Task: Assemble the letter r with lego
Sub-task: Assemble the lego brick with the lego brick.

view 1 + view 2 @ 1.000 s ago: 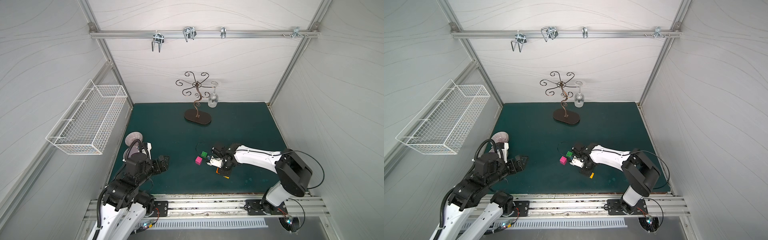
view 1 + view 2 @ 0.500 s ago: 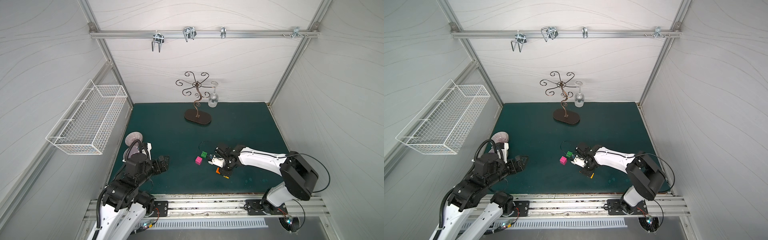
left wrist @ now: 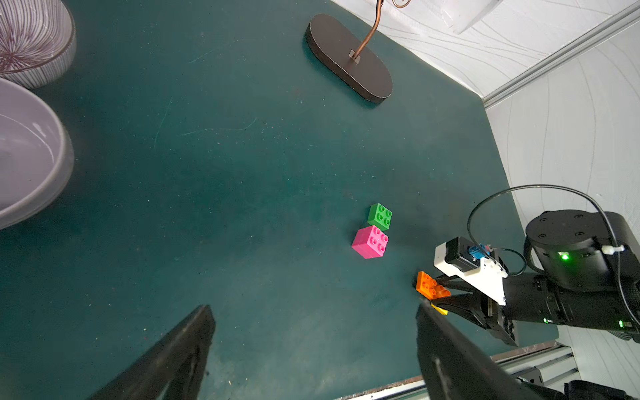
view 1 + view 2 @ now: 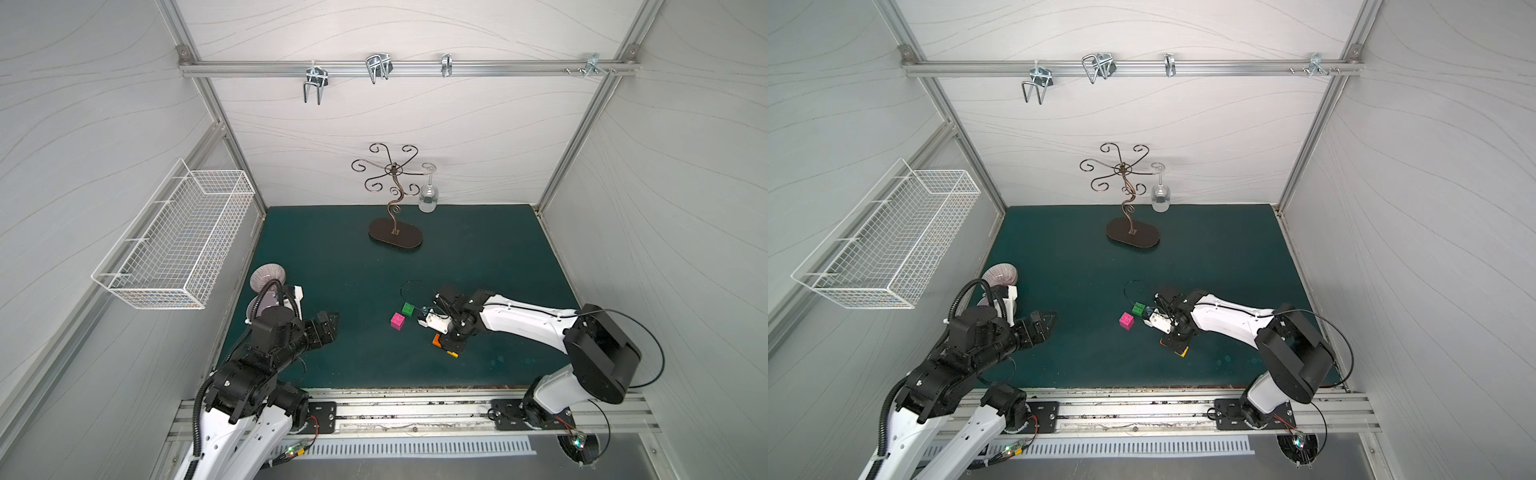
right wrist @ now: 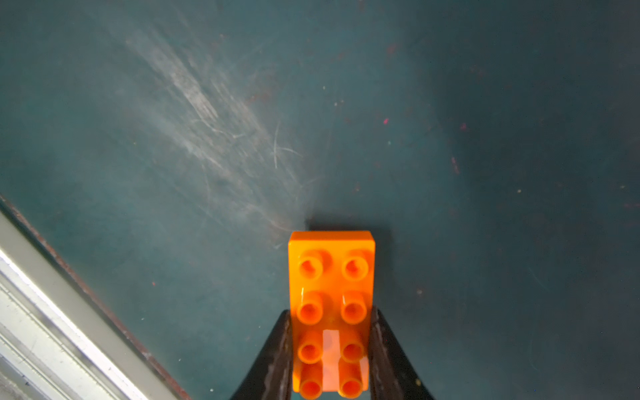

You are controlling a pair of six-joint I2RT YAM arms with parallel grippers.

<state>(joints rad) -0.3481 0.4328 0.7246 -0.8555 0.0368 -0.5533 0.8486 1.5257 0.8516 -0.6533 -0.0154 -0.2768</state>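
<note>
Orange brick (image 5: 331,294) snug btwn right pincer (image 5: 330,311) fingers (image 5: 273,349)

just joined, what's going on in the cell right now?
The right gripper has its fingers shut on a long orange studded plastic brick, down near the dark green mat, with a small yellow brick right beside it; whether those two are joined is unclear. A green square plastic brick and a pink square plastic brick lie loose nearby. The left gripper hangs open and empty, off to the side. No r shape yet.
</note>
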